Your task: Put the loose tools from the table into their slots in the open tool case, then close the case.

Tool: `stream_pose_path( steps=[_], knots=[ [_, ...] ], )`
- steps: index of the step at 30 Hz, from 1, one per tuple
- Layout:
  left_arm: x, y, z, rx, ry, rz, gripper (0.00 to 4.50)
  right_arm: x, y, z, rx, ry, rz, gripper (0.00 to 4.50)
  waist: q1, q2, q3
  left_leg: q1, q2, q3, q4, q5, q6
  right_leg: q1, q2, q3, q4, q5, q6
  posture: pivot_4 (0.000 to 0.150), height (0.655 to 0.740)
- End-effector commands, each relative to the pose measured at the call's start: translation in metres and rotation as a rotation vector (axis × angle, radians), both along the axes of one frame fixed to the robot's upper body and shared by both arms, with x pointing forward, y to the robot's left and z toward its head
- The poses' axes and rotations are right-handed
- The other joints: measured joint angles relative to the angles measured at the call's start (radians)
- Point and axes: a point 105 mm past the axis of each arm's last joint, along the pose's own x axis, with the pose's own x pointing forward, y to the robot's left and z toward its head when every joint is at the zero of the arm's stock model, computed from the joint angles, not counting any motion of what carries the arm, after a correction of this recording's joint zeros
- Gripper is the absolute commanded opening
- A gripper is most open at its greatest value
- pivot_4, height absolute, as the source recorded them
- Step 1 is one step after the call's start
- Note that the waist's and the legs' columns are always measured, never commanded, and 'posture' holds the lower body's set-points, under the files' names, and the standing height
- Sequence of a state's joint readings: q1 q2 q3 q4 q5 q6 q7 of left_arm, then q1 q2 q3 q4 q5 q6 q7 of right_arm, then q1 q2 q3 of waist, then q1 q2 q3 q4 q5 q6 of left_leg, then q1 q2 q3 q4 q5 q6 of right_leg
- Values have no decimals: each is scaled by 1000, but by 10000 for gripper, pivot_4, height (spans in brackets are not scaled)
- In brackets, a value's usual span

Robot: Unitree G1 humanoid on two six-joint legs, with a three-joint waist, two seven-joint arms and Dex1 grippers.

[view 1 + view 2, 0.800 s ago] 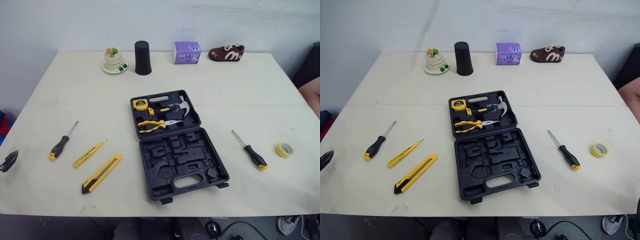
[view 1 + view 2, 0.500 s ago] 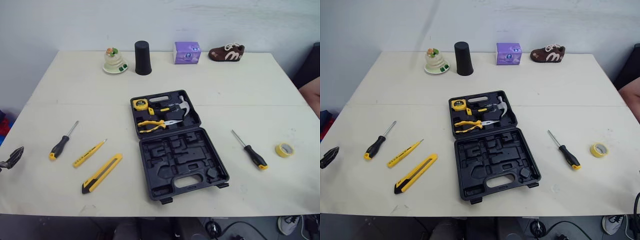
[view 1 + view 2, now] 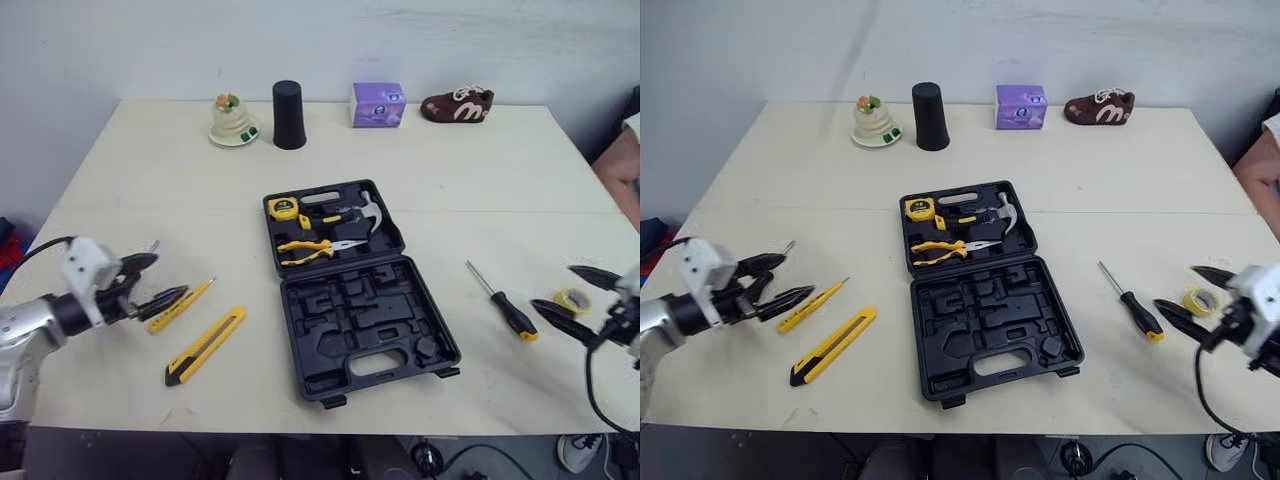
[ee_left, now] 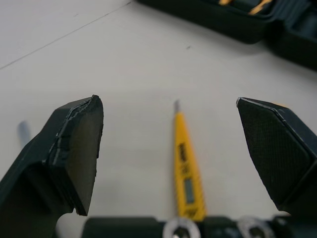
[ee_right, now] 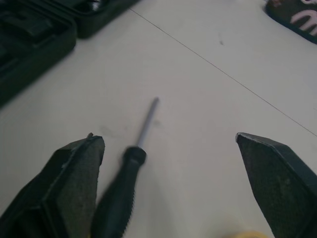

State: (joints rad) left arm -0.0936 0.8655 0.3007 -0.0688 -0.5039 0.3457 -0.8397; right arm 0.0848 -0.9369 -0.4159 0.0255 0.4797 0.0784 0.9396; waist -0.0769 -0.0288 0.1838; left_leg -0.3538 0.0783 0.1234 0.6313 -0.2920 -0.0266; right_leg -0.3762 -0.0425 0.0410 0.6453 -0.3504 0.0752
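The open tool case (image 3: 365, 325) lies in the middle of the table (image 3: 470, 180), with bare table on both sides of it. The left claw (image 3: 165, 278) is wide open near the left edge, right by the yellow tester screwdriver (image 4: 187, 171). The yellow knife (image 3: 205, 346) lies just beside that. The right claw (image 3: 553, 286) is wide open too, near the right edge, by the black screwdriver (image 3: 505, 303) and the yellow tape roll (image 3: 571, 298).

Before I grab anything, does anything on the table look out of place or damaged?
Nothing looks damaged or spilled. The case lies open, a little askew to the table edge. The knife, tester pen, screwdriver and tape roll lie loose beside it, as expected. The shoe at the far edge is no tool.
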Motion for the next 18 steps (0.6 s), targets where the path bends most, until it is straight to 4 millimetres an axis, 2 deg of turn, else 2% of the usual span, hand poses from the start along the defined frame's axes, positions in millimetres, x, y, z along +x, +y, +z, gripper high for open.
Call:
stream_pose_path(
  steps=[1, 6, 8, 14, 18],
  knots=[
    [1, -33, -1, 38, 22, -83, 32273, 14, 31, 5, -40, -12, 50, 27325, -3, 0, 0, 0, 0, 0, 0, 0, 0, 0, 0, 1, 0, 0, 0, 1500, 7400],
    [6, -55, -18, 117, 87, -108, 8457, 40, 70, 5, -115, -22, 83, 717, -5, 0, 0, -1, 0, 1, 0, 1, -3, -2, 1, 2, -1, 0, 1, 1500, 7400],
    [13, -58, -21, 104, 112, -82, 308, 51, 78, 5, -148, -31, 70, 0, -2, 0, 0, -1, 0, 2, 0, 3, -5, -3, 2, 3, -1, 0, 1, 1500, 7400],
    [14, -87, -31, 92, 168, -120, 308, 83, 95, 1, -247, -57, 13, 0, 1, 0, 0, -4, 0, 2, 3, 3, -5, -6, 2, 4, -1, 0, 1, 1500, 7400],
    [17, -102, -35, 63, 192, -119, 308, 100, 110, -3, -246, -35, 18, 0, 1, 0, 0, -21, 0, 3, 14, 3, -5, -20, 3, 5, 8, 0, 1, 1500, 7400]
  ],
)
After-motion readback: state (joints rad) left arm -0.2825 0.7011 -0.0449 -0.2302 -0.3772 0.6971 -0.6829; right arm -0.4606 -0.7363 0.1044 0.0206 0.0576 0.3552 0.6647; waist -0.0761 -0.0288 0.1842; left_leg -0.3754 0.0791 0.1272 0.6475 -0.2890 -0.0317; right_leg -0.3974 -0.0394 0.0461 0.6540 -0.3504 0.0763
